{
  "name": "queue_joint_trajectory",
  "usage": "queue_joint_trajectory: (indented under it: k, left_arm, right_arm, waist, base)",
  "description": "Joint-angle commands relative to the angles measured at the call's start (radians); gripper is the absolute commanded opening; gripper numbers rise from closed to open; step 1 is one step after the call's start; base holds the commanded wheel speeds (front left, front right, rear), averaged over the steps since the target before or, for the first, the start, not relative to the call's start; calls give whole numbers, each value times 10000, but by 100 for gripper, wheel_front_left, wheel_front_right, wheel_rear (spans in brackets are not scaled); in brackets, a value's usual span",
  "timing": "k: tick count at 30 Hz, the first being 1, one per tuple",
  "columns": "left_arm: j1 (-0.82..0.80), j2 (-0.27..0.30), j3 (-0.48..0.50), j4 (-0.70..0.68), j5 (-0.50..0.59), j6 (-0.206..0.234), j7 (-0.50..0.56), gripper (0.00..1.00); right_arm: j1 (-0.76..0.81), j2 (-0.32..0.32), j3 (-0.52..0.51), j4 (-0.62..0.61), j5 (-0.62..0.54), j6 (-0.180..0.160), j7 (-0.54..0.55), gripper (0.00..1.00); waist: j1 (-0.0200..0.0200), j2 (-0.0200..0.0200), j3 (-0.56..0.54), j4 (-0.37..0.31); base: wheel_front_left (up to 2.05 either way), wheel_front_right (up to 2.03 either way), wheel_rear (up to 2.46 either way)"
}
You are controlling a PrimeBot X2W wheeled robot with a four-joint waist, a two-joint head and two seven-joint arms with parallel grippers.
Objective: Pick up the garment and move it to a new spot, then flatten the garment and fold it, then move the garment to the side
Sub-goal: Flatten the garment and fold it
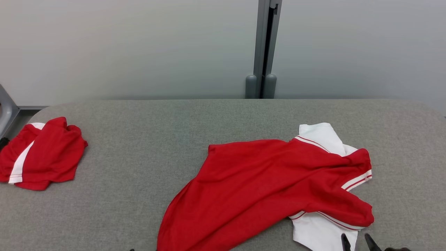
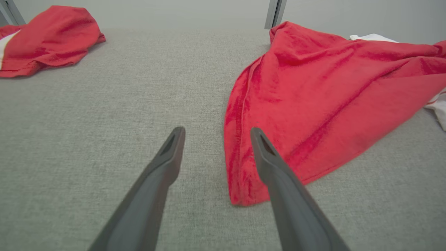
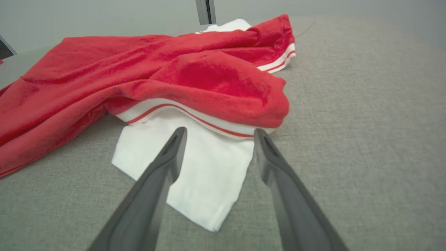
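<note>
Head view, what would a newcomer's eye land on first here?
The big crumpled red shirt with white sleeves, sprawled centre-right on the grey table. Next, a smaller red and white garment bundled at the table's far left. The right end effector sits open by the near white sleeve.

Left gripper (image 2: 216,129) and right gripper (image 3: 219,129): two long matte dark-grey fingers each, tapering to rounded tips, elongated recess just behind each tip.

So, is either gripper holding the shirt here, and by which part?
Nothing is held: the left gripper and right gripper both stand open, and the red shirt lies loose on the table.
</note>
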Motion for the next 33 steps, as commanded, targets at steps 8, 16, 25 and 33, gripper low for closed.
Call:
queue_joint_trajectory:
  k: [8,16,25,33]
  left_arm:
    - [-285,-68,-653,1012,-312,-121,-47,100]
    - [-832,-104,-877,2073,-573,-159,-47,100]
    - [-1428,-62,-1701,3356,-1217,-175,15,0]
    - [-1532,-49,-1498,1995,-2621,-155,-32,0]
  right_arm:
    - [26,-27,77,1219,133,2,12,100]
    - [-460,-26,342,2287,251,2,-172,100]
    - [-802,13,1075,2941,715,15,-300,0]
    - [-1083,-27,1108,1517,1017,12,-452,0]
  waist:
    - [0,-2,67,0]
    - [0,-2,108,-83]
    - [0,-2,187,-122]
    - [0,-2,205,-111]
  base:
    - [0,0,0]
    - [0,0,0]
    - [0,0,0]
    - [0,0,0]
